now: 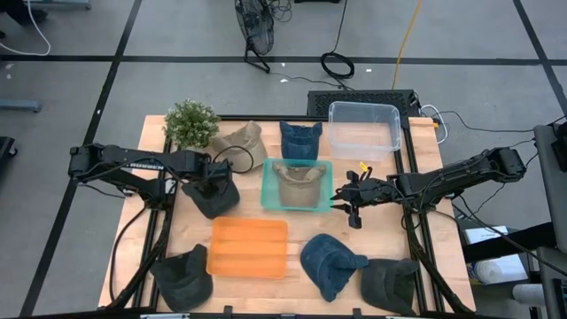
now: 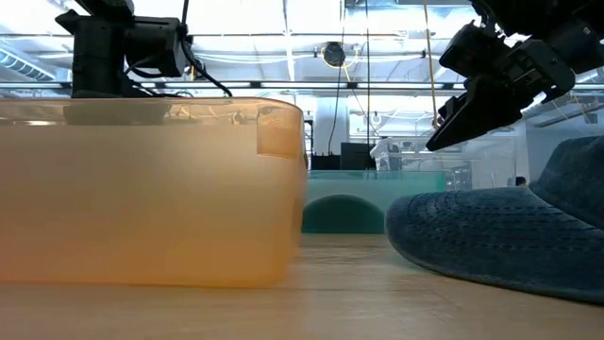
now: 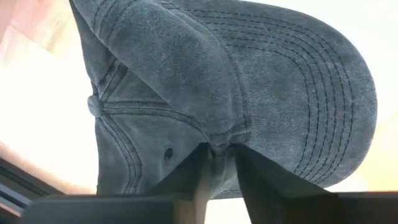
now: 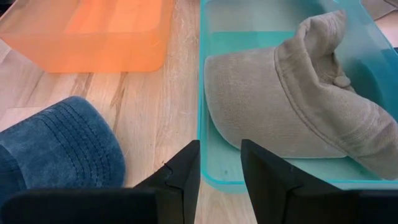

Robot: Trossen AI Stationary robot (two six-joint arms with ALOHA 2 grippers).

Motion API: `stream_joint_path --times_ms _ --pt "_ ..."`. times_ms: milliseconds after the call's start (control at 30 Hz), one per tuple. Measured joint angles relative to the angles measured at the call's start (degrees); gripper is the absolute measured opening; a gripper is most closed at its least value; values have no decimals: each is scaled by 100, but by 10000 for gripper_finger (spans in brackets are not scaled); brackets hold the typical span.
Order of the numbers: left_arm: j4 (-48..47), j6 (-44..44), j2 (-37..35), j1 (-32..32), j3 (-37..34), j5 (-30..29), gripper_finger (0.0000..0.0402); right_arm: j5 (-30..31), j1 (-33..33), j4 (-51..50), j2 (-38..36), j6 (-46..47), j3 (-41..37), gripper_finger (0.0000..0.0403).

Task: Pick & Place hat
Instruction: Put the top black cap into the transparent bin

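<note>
Listing by view. High view: left gripper (image 1: 213, 190) sits over a dark grey hat (image 1: 215, 200), left of the teal bin (image 1: 267, 188) holding a tan hat (image 1: 299, 181); right gripper (image 1: 350, 202) hangs just right of that bin, empty. An orange bin (image 1: 248, 248) lies nearer the front. Low view: orange bin wall and a blue hat (image 2: 500, 236) close up. Left wrist view: fingers (image 3: 186, 174) pinch a fold of the dark grey hat. Right wrist view: fingers (image 4: 180, 171) apart, nothing between; tan hat inside the teal bin
</note>
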Motion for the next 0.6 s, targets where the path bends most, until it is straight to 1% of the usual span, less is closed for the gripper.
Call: stream_joint_path --times_ms 167,300,367,433,600 --pt "7 -76 1 0 0 -36 142 -2 0 -2 0 0 0 105" --pt "6 -114 1 0 0 -146 148 -2 0 8 -2 9 -50 105" --pt "17 -117 1 0 0 -146 138 -3 0 3 -2 33 -117 105" --pt "39 -118 1 0 0 -146 119 -4 2 90 -2 39 -208 105" --pt "50 -119 1 0 0 -107 50 -4 0 185 -2 42 -269 105"
